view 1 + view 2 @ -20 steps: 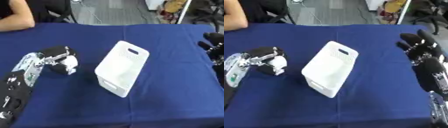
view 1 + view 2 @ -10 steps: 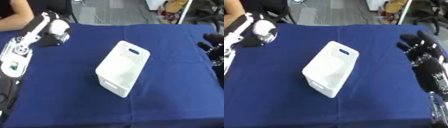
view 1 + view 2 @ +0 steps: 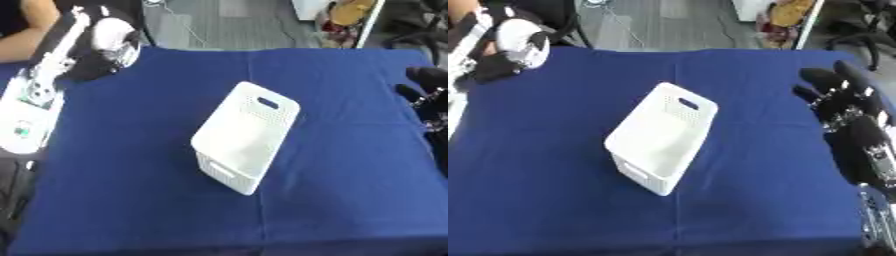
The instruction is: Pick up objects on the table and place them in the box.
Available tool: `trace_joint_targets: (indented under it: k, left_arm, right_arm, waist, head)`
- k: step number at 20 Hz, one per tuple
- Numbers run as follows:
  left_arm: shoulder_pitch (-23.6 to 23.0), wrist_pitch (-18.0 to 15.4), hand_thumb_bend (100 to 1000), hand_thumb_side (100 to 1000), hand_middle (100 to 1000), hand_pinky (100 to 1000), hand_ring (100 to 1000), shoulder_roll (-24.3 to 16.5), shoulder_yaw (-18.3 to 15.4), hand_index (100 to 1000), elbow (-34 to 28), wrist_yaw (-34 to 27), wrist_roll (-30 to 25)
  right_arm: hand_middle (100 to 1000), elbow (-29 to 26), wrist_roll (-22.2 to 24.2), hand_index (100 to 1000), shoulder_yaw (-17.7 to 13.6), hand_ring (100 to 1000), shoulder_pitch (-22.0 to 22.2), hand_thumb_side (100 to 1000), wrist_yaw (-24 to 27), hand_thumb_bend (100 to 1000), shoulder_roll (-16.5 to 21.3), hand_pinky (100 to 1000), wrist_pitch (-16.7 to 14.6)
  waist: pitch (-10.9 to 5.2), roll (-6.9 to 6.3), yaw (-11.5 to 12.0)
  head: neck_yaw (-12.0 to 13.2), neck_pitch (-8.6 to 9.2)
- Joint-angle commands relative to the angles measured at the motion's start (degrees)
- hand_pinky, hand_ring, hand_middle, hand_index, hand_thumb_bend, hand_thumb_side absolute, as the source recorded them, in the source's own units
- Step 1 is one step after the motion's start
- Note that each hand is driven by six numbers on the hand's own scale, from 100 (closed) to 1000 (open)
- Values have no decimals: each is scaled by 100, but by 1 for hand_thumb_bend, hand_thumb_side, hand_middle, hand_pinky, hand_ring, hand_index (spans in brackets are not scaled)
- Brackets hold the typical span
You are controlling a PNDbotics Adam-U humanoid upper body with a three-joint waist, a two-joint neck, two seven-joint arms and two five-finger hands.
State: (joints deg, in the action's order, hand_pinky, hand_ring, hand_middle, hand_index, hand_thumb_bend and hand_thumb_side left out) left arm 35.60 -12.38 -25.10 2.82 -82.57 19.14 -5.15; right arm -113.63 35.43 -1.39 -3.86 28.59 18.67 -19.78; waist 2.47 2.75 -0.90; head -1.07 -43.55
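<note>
1. The left hand (image 3: 101,47) was raised at the upper-left corner of the scene, its fingers curled round a white ball.

2. The white perforated box (image 3: 246,135) stood near the middle of the blue table (image 3: 350,190), open side up and somewhat tilted. Its long axis ran from about 1 o'clock, where the handle slot showed, down to about 7 o'clock.

3. From the held object, the box lay at roughly 4 to 5 o'clock, well apart, with bare blue cloth between them. The carrying hand would, in my judgement, need to travel down and to the right to bring the object over the opening.

4. The left hand was the nearer one for that, since it already had the load.

5. The right hand (image 3: 843,97) rested at the right edge, about 3 o'clock of the box, fingers straight and pointing up, holding nothing.
</note>
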Motion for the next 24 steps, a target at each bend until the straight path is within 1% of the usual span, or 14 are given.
trace_joint_targets:
  k: [1, 5, 10, 15, 20, 21, 24]
  left_arm:
    - [274, -37, 100, 548, 455, 100, 109, 135, 104, 629, -228, -132, 63]
    - [505, -77, 100, 556, 455, 100, 112, 473, 279, 631, -270, -240, 29]
    - [827, -299, 100, 560, 454, 100, 118, 789, 601, 635, -219, -164, -111]
    - [1033, -705, 100, 535, 455, 100, 128, 931, 931, 641, -21, 132, -252]
    - [991, -1110, 100, 505, 456, 100, 131, 990, 1155, 644, 309, 606, -368]
    - [983, -1193, 100, 476, 462, 100, 143, 989, 1204, 648, 373, 707, -410]
    - [954, -1469, 100, 459, 465, 100, 148, 993, 1342, 651, 561, 996, -557]
  right_arm:
    - [888, -97, 21, 1000, -22, 1000, -33, 601, 5, 100, 71, 974, 7]
    - [888, -97, 36, 1000, -13, 1000, -29, 601, 15, 100, 70, 974, 12]
    - [888, -97, 57, 1000, 7, 1000, -40, 601, 38, 100, 75, 973, 12]
    - [888, -97, 81, 1000, 25, 1000, -54, 602, 57, 100, 84, 973, 15]
    - [888, -97, 95, 1000, 30, 1000, -64, 602, 65, 100, 91, 973, 18]
    - [888, -97, 96, 1000, 31, 1000, -64, 602, 65, 100, 92, 974, 18]
    - [888, -97, 103, 1000, 36, 1000, -69, 602, 66, 100, 90, 974, 20]
  waist:
    - [-84, -9, -9]
    - [-90, -3, -26]
    - [-101, 3, -55]
    - [-103, 0, -83]
    - [-95, -1, -85]
    - [-94, -1, -85]
    - [-91, 2, -80]
  head:
    - [-8, 27]
    - [10, 23]
    - [45, 23]
    - [78, 26]
    - [86, 17]
    - [89, 16]
    - [94, 22]
